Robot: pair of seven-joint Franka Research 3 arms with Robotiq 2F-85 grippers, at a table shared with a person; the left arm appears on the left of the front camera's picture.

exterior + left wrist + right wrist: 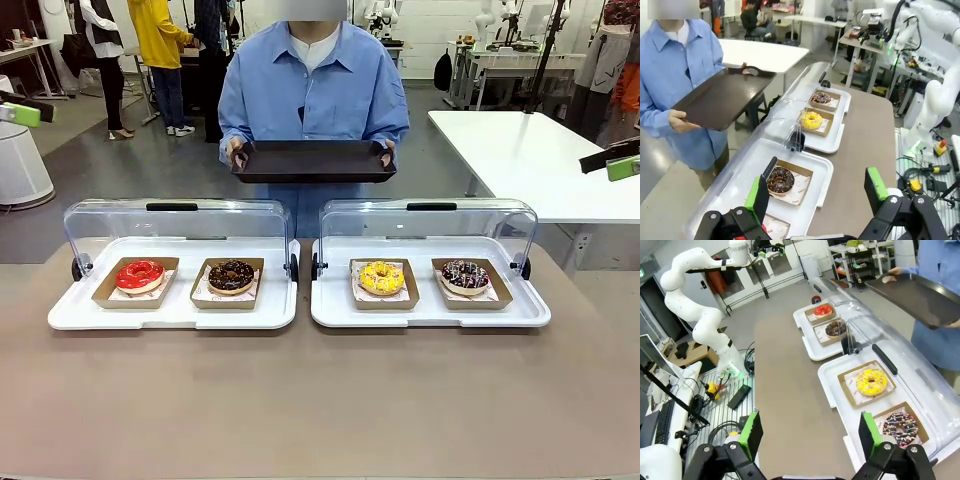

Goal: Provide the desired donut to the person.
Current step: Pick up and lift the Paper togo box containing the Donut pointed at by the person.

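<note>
The left pincer (816, 189) and the right pincer (810, 429) both hang in the air, jaws spread fully wide, gripping and touching nothing.

Left tray (180, 318) lies beside right tray (430, 318) on table (320, 400); person (315, 100) stands behind them.

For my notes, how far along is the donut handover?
Done: left lid and right lid stand open. In hand: nothing; left gripper and right gripper are open, empty. Remaining: red donut, chocolate donut, yellow donut and sprinkled donut sit boxed; the black tray the person holds is bare.
</note>
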